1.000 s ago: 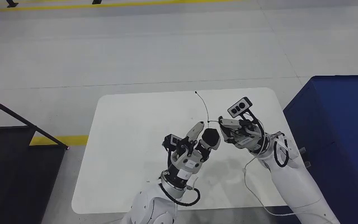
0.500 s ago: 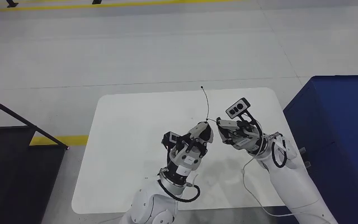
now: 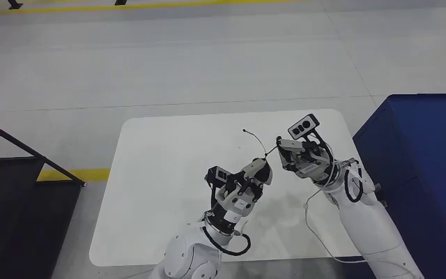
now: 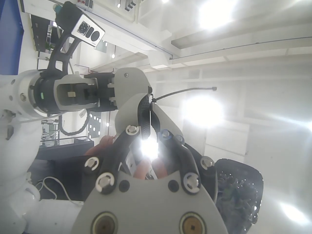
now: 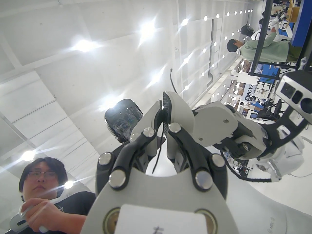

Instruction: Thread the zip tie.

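Over the middle of the white surface (image 3: 160,181), in the top view, you have both claws meeting tip to tip: the left claw (image 3: 263,169) and the right claw (image 3: 281,151) sit just beside each other, and the zip tie (image 3: 255,139) rises from where they meet as a thin black curve bowing toward the robot's left. In the left wrist view the left claw (image 4: 149,108) is drawn shut, pads all but touching, and the zip tie (image 4: 182,91) comes out right at its tips, so it seems to be nipping the strap there; the small head sits at the free end. In the right wrist view the right claw (image 5: 162,105) is closed too, with the strap running down between its fingers and the loose tail hanging inside the claw, while the headed end of the zip tie (image 5: 172,81) pokes out past the tips. You look to be drawing the strap with the right claw through another small head at the left claw's tips: no loop is formed yet. Next you'd need to keep pulling the strap away from the left claw with the right, drawing the far head in without twisting the strap. Against a second ago, the left claw, then partly open beside the strap, has closed on it, and the tie, already bent then, is still bent.
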Motion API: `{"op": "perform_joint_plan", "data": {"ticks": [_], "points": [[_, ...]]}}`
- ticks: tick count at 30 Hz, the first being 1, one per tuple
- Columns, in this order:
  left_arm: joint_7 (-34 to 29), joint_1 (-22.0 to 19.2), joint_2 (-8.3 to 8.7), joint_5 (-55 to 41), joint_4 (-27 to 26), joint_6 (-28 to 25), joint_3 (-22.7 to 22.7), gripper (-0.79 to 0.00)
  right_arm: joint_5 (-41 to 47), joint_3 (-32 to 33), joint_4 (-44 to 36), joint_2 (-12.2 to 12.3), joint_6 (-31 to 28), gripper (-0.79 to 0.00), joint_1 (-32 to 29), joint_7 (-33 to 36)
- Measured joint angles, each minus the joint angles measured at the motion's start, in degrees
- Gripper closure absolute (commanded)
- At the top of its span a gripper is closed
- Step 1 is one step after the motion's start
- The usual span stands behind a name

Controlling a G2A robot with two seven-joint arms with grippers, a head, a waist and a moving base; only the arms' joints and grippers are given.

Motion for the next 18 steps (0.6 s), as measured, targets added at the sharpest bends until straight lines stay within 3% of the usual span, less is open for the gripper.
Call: {"op": "perform_joint_plan", "data": {"ticks": [18], "points": [[-2.53,1.21,0.59,4.63,0.68,2.22,-0.42,0.0,0.06,2.46,0.08,-0.43,1.04,0.0,0.85,-0.22]]}}
